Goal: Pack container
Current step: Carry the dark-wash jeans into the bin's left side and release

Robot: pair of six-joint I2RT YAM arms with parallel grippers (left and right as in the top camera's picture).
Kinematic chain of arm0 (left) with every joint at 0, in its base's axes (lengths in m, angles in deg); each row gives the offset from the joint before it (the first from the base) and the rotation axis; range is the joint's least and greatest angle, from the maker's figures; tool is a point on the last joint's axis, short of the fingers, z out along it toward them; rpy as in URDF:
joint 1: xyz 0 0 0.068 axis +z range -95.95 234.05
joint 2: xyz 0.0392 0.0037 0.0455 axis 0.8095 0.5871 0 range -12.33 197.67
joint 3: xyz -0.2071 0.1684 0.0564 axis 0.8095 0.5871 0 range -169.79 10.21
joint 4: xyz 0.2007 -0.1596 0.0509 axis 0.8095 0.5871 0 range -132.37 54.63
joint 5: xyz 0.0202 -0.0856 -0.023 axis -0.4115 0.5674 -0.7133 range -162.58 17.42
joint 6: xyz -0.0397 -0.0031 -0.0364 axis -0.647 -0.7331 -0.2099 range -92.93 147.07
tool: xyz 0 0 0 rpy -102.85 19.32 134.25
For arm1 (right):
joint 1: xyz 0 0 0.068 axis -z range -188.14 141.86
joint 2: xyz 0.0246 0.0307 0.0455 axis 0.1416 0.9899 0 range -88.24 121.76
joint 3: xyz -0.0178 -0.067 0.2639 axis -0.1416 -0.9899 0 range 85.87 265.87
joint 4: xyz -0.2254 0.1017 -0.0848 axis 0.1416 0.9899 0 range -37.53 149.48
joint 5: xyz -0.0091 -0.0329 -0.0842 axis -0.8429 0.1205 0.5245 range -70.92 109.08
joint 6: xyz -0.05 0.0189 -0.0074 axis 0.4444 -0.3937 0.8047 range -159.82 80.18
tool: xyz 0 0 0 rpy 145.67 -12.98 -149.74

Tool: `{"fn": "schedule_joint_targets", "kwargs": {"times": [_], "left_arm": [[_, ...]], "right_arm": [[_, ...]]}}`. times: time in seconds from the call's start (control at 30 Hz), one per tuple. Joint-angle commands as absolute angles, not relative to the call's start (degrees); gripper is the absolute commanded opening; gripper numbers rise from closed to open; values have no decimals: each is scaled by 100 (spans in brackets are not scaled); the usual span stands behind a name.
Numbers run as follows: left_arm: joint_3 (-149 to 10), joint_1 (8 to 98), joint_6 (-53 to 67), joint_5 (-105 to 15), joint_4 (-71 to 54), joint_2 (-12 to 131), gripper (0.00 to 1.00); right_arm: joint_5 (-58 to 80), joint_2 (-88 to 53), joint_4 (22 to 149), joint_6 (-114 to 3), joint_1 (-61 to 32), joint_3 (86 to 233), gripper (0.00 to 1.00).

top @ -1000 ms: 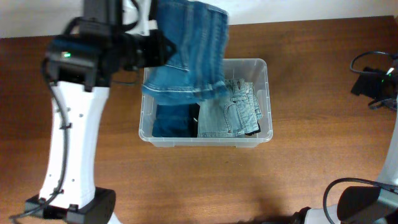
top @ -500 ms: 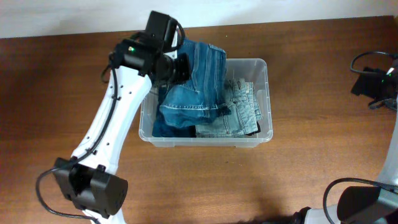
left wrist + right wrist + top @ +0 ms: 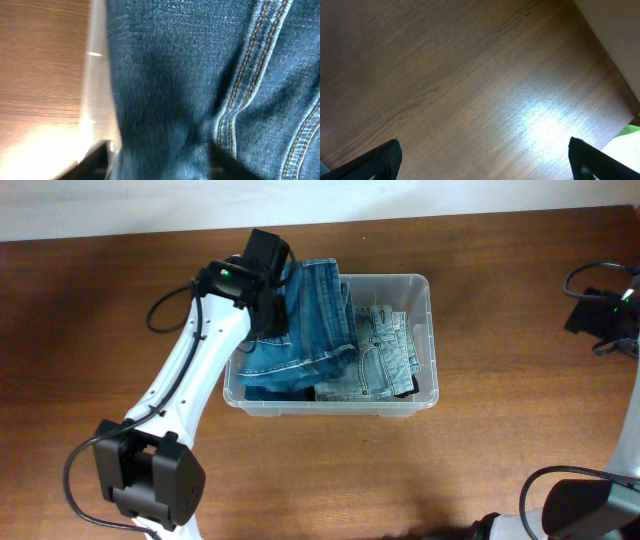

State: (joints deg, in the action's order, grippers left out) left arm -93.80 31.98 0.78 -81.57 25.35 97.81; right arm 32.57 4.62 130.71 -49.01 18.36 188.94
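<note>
Two dark fingertips (image 3: 95,161) of the left gripper (image 3: 278,305) show at the bottom edge of the left wrist view. Blue denim is bunched between them, so the gripper is clamped on the blue jeans (image 3: 315,320). Orange double stitching runs down the cloth on the right of that view. A strip of clear rim is at the left, with brown wood beyond it.

From overhead, the gripper sits over the far-left corner of the container (image 3: 432,345). The white left arm (image 3: 180,390) reaches up to it from the near left. The blue jeans lie heaped over the left half of the container, and their far edge overlaps the far rim. A dark garment (image 3: 268,390) lies under them at the near-left corner. Light-wash jeans (image 3: 385,360) lie folded in the right half, touching the blue pair.

The container rests on the wooden table (image 3: 480,460), about mid-table and toward the far side, with its long side running left to right.

The right gripper (image 3: 485,162) has its fingers spread wide with nothing between them. It is over bare wood, well apart from the container.
</note>
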Motion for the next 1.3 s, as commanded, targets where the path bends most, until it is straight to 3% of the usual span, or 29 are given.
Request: {"fn": "schedule_joint_targets", "kwargs": {"times": [0.0,0.1,0.13,0.17,0.2,0.23,0.27,0.47,0.8,1.07,1.13,1.17,1.2,1.27], "left_arm": [[-9334,3393,492,-8516,2579,9672,99],[-9710,3439,583,-8588,2575,9659,98],[-9983,3419,621,-8586,2577,9659,94],[-10322,3360,671,-8581,2544,9659,84],[-10536,3303,749,-8575,2457,9659,59],[-10698,3240,747,-8570,2356,9659,20],[-10779,3150,747,-8572,2135,9659,0],[-10766,2873,745,-8502,1720,10369,0],[-10707,2672,745,-8395,2756,12848,1],[-11668,2672,745,-8286,2962,11703,3],[-12042,2687,747,-8295,2992,11130,20],[-12237,2741,745,-8349,2990,10710,55],[-12307,2798,745,-8470,2990,10465,78],[-12335,2899,745,-8732,2970,10129,97]], "right_arm": [[3325,471,13071,-4925,1849,18929,99],[3325,471,13071,-4925,1852,18929,99],[3325,471,13071,-4925,1852,18929,99],[3325,471,13071,-4925,1852,18929,99],[3325,471,13071,-4925,1852,18929,99],[3325,471,13071,-4925,1852,18929,99],[3325,471,13071,-4925,1852,18929,99],[3325,471,13071,-4925,1849,18929,98],[3325,471,13071,-4925,1852,18929,99],[3325,471,13071,-4925,1849,18929,99],[3325,471,13071,-4925,1852,18929,99],[3325,471,13071,-4925,1852,18929,99],[3325,471,13071,-4925,1849,18929,99],[3325,471,13071,-4925,1852,18929,99]]}}
